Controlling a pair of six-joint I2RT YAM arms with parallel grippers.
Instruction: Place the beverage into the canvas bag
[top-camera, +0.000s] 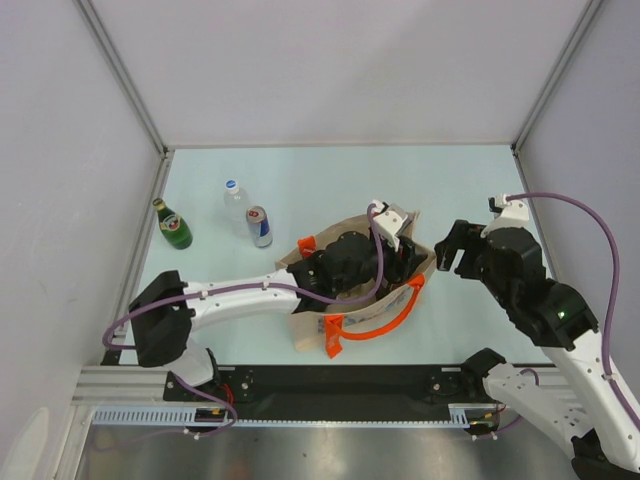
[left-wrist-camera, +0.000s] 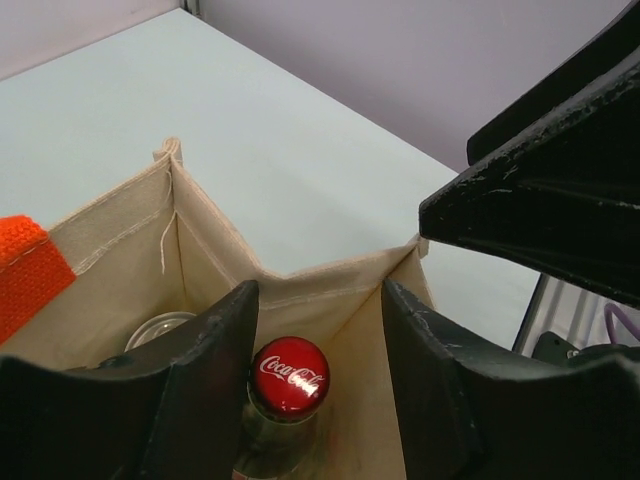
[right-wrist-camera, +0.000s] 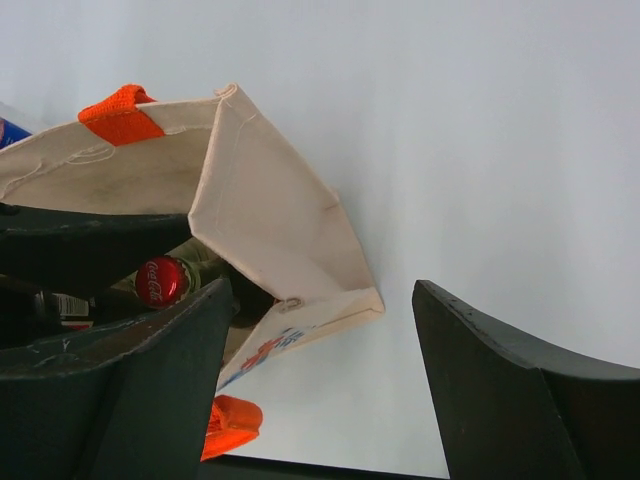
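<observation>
1. Bare tabletop (top-camera: 470, 180) behind and to the right of the canvas bag (top-camera: 306, 330); enclosure walls well apart from it.
2. At far left, green bottle (top-camera: 172, 224), clear bottle (top-camera: 235, 200) and can (top-camera: 259, 226), the can close to the bag.
3. Down inside the bag's mouth, left gripper (left-wrist-camera: 318, 310), fabric rim close around, fingers apart.
4. Upright in the bag, red-capped cola bottle (left-wrist-camera: 290, 376), cap between those fingers; contact unclear.
5. Just beside the bag's right corner, right gripper (right-wrist-camera: 322, 300), spread wide, empty.
</observation>
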